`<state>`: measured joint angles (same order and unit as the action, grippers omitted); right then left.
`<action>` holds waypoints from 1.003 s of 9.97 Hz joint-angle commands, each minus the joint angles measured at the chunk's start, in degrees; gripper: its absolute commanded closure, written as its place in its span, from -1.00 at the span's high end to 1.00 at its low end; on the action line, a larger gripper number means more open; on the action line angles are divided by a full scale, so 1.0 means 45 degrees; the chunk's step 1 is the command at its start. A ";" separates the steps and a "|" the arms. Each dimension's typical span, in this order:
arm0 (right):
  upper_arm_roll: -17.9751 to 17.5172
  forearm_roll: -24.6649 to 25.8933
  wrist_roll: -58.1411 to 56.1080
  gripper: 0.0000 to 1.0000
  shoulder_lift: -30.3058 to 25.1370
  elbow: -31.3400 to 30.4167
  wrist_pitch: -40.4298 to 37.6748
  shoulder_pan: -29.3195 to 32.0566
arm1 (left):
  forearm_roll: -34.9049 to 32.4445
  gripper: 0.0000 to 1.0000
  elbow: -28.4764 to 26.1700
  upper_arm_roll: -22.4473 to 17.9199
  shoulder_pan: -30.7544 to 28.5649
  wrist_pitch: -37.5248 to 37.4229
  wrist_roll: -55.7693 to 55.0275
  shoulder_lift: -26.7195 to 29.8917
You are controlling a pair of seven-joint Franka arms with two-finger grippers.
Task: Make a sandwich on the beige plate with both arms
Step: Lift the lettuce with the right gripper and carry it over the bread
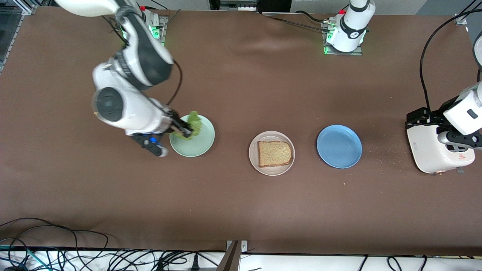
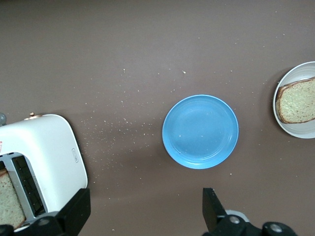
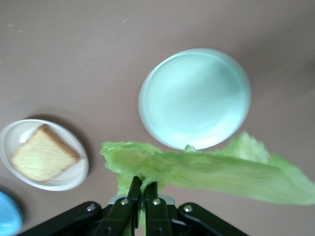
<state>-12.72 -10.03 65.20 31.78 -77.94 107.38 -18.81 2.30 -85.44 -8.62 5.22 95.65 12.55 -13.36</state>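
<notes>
One slice of brown speckled bread point(image 1: 275, 153) lies on the beige plate point(image 1: 254, 160) in the middle of the table. My right gripper point(image 1: 186, 131) is shut on a ruffled green lettuce leaf point(image 1: 194, 121) and hangs over the mint-green plate point(image 1: 196, 148). In the right wrist view the lettuce point(image 3: 211, 169) droops from the shut gripper point(image 3: 142, 186) above the mint plate point(image 3: 194, 98), with the beige plate point(image 3: 69, 179) and its bread point(image 3: 42, 155) off to one side. My left gripper point(image 1: 452, 140) waits open over the toaster point(image 1: 433, 150), its fingers point(image 2: 74, 211) wide apart and empty.
A blue plate point(image 1: 339, 146) sits bare between the beige plate and the white toaster. A second slice of bread point(image 2: 10, 199) stands in a toaster point(image 2: 44, 157) slot. Crumbs are scattered on the brown tabletop near the toaster.
</notes>
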 commanded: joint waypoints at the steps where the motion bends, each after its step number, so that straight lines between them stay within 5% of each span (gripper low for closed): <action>1: 0.0111 -0.0193 0.3115 -1.00 0.1428 0.0524 0.2822 -0.1517 | -0.0395 1.00 0.0060 0.0040 0.0031 0.0034 0.0042 0.0038; 4: 0.0111 -0.0193 0.5721 -1.00 0.2894 0.0544 0.6443 -0.2927 | -0.0356 1.00 0.0041 0.0040 0.0031 0.0034 0.0042 0.0038; 10: -0.0065 -0.0193 0.7249 -1.00 0.4694 0.1379 0.9478 -0.3789 | -0.0356 1.00 0.0041 0.0040 0.0031 0.0034 0.0042 0.0019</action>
<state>-12.71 -10.14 96.58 50.96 -76.82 149.92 -35.32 2.30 -85.47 -8.57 5.23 95.65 12.55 -13.37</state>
